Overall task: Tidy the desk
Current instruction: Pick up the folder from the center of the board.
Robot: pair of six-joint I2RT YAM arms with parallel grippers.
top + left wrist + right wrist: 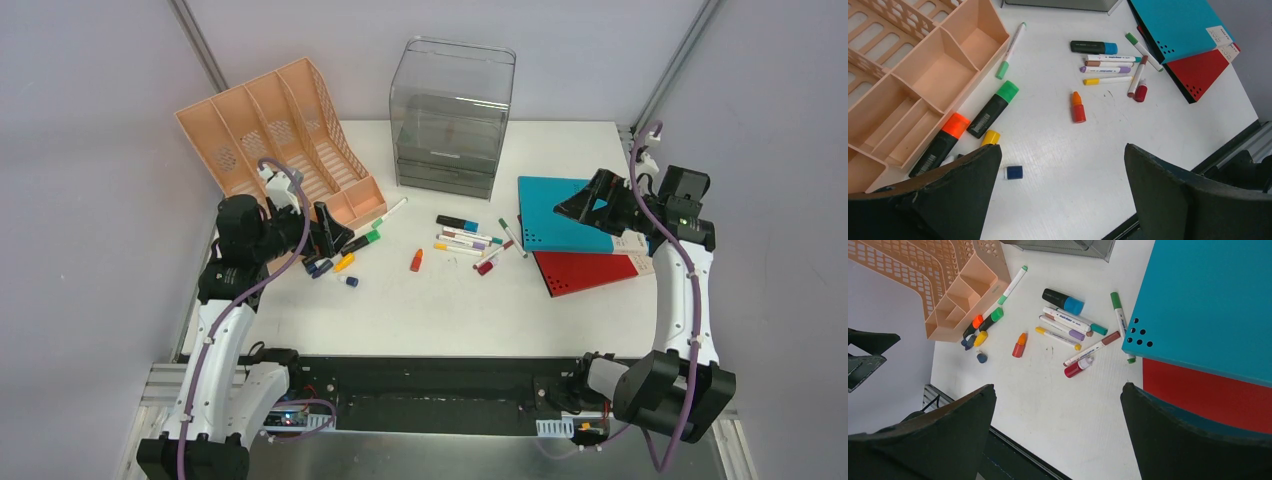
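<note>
Left gripper (1060,172): the two dark fingers (948,200) are spread wide apart, and bare white surface is seen between them. Just beyond the finger at the left of the wrist view, a small blue bottle with a white top and a yellow-capped marker (990,137) are shown. Further out, an orange-capped highlighter (940,142) and a green-capped highlighter (993,109) are laid beside the front of the peach file rack (923,70). A green-tipped white pen (1010,50) is placed near the rack's front corner.

Right gripper (1057,412): its fingers (1173,440) are likewise held wide apart. In the wrist view one finger overlaps the edge of the red folder, which is laid partly under the teal folder. The finger touches neither folder.

Between the two arms, a loose group of pens (470,238) is scattered, headed by a black marker with a blue cap (457,222). A small orange-red marker (416,260) is set apart on the left side of the group.

The desk (450,310) is seen as the white tabletop that carries all of these items, with the arm bases mounted along its black near rail. The rack is stood at its far left corner, the clear grey drawer box (450,110) at the middle of its far edge, and the folders on its right side
</note>
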